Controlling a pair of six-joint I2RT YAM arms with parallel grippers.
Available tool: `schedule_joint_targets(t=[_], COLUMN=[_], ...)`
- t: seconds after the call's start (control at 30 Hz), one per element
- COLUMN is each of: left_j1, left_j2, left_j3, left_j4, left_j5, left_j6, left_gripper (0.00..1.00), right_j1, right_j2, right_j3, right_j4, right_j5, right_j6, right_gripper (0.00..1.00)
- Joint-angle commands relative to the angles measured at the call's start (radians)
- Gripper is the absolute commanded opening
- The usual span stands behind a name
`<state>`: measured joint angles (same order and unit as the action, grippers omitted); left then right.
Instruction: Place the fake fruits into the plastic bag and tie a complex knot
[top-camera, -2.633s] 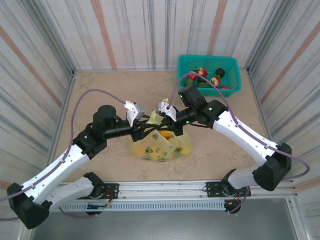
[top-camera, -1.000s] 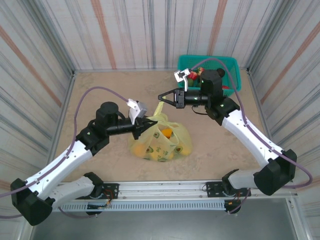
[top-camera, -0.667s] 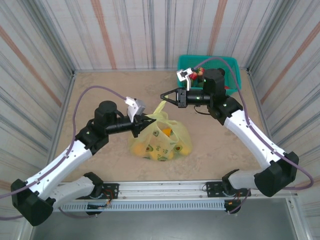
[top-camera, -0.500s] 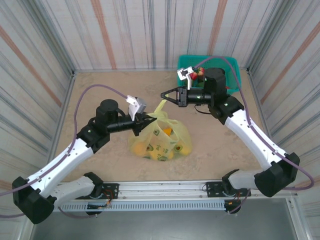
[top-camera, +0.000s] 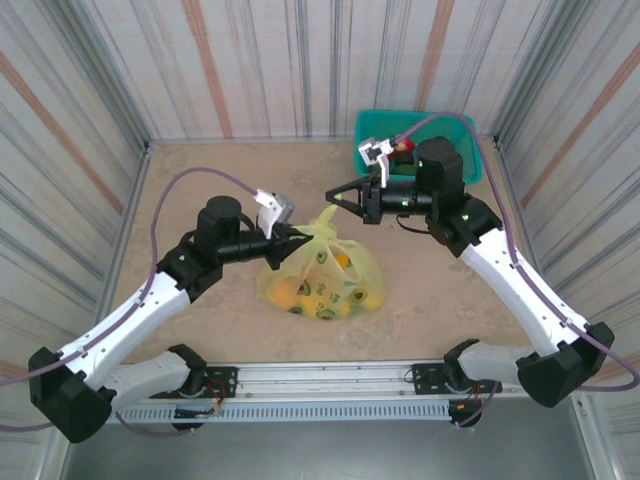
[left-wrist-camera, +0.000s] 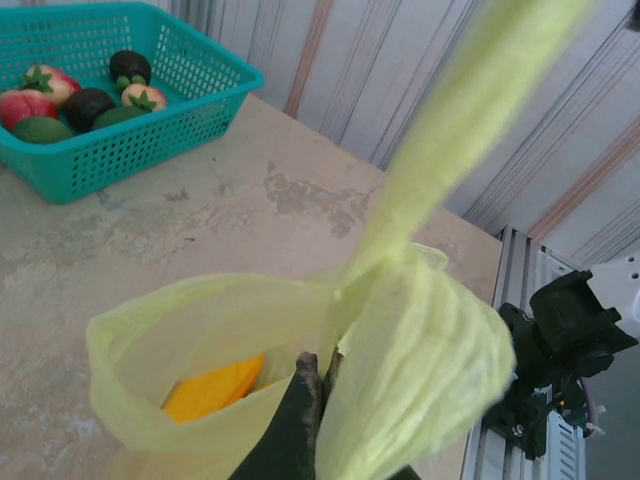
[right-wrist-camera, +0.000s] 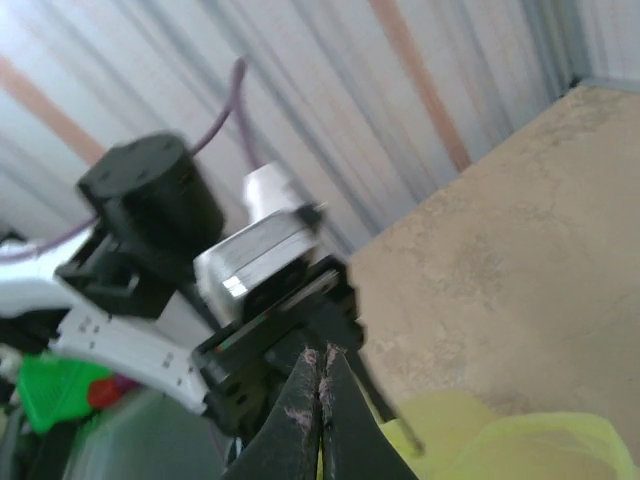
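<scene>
the plastic bag sits on the tan table, bulging with fake fruits that show orange and yellow through its thin film. the left gripper comes in at the bag's upper left edge and is clamped on the bunched film of the rim. in the left wrist view the dark fingers press together with yellow-green plastic gathered around them, and beside them the bag's mouth gapes over an orange fruit inside.

the right gripper hangs just above the bag's top, its jaws pressed tight together and pointing toward the left gripper. a handle strip rises taut from the bag's top toward it. whether the tips actually pinch the strip cannot be told, since the right wrist view shows only closed fingers with the bag lower down beside them.

the teal basket stands well beyond the bag, on the right arm's side, holding red, green and dark fruits.
</scene>
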<state>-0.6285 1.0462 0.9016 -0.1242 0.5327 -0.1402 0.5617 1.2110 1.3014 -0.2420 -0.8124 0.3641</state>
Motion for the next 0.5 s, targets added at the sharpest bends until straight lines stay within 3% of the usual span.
schedule_joint_targets(t=[0.0, 0.2, 0.37, 0.47], left_j1=[0.01, 0.021, 0.023, 0.023], left_j2=[0.016, 0.016, 0.019, 0.016], left_j3=[0.045, 0.046, 0.061, 0.069], left_j4=[-0.012, -0.005, 0.003, 0.004], left_j5=[-0.008, -0.002, 0.056, 0.107], left_j6=[-0.034, -0.08, -0.118, -0.137], left_gripper=[0.0, 0.0, 0.0, 0.0], right_j1=[0.069, 0.188, 0.245, 0.245], right_j2=[-0.105, -0.278, -0.265, -0.235], right_j3=[-0.088, -0.37, -0.438, -0.464], right_j4=[-0.075, 0.031, -0.002, 0.037], right_j5=[-0.022, 0.129, 0.364, 0.421], right_j6=[-0.239, -0.436, -0.619, -0.669], right_gripper=[0.0, 0.0, 0.0, 0.01])
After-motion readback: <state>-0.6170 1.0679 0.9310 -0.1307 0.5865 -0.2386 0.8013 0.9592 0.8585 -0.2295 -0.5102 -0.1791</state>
